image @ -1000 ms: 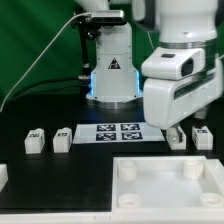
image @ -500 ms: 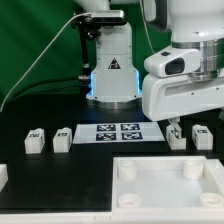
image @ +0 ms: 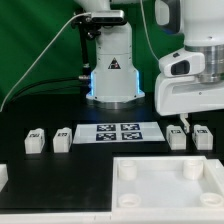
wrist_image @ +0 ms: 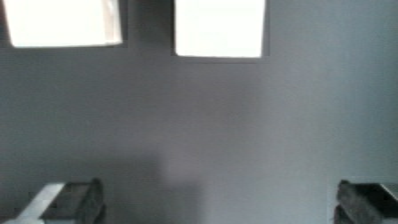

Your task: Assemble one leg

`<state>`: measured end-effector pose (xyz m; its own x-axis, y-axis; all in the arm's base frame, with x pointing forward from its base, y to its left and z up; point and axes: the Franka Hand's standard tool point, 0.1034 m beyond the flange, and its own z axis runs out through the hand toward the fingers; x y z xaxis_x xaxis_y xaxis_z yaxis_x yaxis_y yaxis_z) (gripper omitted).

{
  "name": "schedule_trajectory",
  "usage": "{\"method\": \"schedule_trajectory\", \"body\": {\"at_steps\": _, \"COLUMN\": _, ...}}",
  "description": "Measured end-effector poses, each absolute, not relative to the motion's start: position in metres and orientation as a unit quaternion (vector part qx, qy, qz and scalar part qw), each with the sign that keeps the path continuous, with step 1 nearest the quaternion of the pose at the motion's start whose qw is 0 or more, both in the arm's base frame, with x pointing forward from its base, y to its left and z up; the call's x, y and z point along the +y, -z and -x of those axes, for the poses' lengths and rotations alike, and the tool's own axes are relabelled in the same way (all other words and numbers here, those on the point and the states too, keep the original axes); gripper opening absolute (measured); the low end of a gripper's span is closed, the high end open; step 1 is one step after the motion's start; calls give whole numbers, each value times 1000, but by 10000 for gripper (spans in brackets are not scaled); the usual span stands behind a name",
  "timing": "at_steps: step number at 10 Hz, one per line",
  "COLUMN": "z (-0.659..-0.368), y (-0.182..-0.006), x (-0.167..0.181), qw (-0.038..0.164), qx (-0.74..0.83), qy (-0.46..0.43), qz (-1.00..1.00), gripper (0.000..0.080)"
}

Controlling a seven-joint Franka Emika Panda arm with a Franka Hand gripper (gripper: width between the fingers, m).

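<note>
Several legs, small white blocks with tags, stand on the black table: two at the exterior view's left (image: 35, 141) (image: 61, 138) and two at its right (image: 178, 137) (image: 201, 137). My gripper (image: 192, 122) hangs just above the right-hand pair, open and holding nothing. In the wrist view both fingertips (wrist_image: 64, 200) stand far apart over bare dark table, and two white legs (wrist_image: 66, 22) (wrist_image: 221, 27) lie ahead of the gripper (wrist_image: 217, 205), apart from it.
The marker board (image: 122, 131) lies flat at the table's middle. A large white tray-like part with round corner sockets (image: 160, 197) fills the front right. Another white piece (image: 3, 176) shows at the left edge. The robot base (image: 110, 65) stands behind.
The gripper has moved toward the exterior view's right and slightly up, now over the right pair of legs. Its jaws stay open. No part has moved.
</note>
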<state>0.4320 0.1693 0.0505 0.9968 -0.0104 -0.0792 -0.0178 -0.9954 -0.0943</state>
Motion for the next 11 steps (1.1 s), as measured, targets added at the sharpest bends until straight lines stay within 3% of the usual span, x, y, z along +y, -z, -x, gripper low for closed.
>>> {"method": "schedule_trajectory", "body": {"at_steps": 2, "z": -435, "y": -54, "x": 168, "qw": 47, "qx": 38, "qy": -158, "qz": 986, "gripper": 649}}
{"method": "schedule_trajectory", "body": {"at_steps": 4, "z": -447, "y": -52, "x": 167, "qw": 51, "qx": 33, "qy": -219, "qz": 974, "gripper": 649}}
{"method": "schedule_trajectory", "body": {"at_steps": 6, "z": -438, "y": -53, "x": 164, "qw": 47, "qx": 24, "qy": -324, "qz": 945, "gripper": 649}}
{"method": "schedule_trajectory", "body": {"at_steps": 8, "z": -435, "y": -47, "x": 167, "qw": 41, "qx": 33, "qy": -379, "qz": 924, "gripper": 649}}
{"method": "schedule_trajectory", "body": {"at_steps": 11, "z": -408, "y": -30, "x": 188, "qw": 27, "qx": 32, "qy": -385, "qz": 922, "gripper": 649}}
